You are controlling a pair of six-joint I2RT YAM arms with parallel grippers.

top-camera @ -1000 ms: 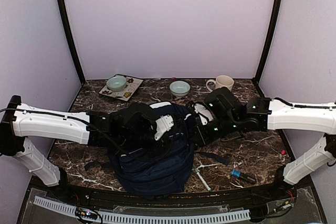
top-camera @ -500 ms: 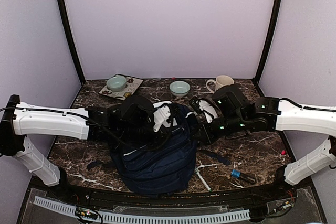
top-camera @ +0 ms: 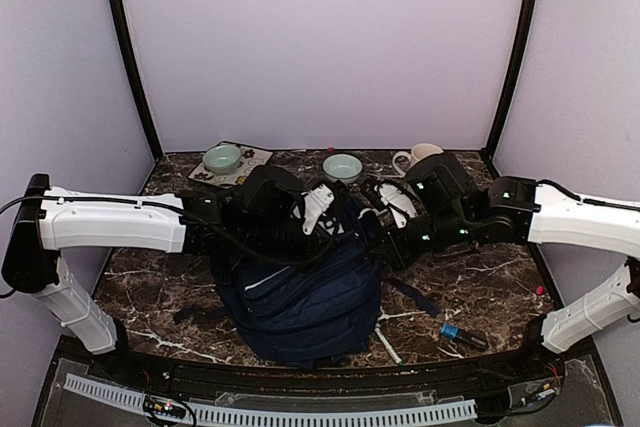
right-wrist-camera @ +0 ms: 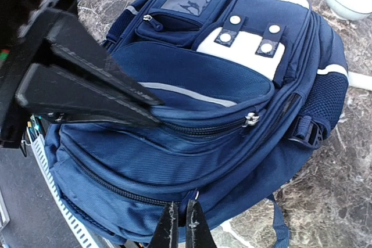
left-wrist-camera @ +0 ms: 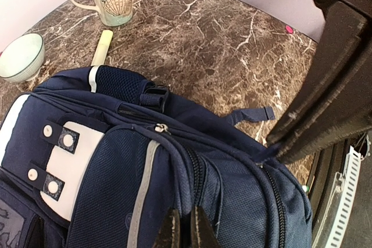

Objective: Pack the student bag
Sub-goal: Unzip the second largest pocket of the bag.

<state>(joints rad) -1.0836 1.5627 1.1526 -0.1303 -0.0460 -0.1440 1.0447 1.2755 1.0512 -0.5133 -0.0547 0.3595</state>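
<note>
Left fingers (left-wrist-camera: 171, 234), right fingers (right-wrist-camera: 168, 229) narrow, pinching student bag (top-camera: 300, 292); lift evenly, zip side up, centred over bench (top-camera: 480, 282).

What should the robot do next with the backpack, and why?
Probably draw the right pincer sideways along the zip line to start opening a pocket. Both pincers look pinched shut on the backpack, so the left pincer could hold it steady. Every zip in view looks closed, so nothing can go in yet.
</note>
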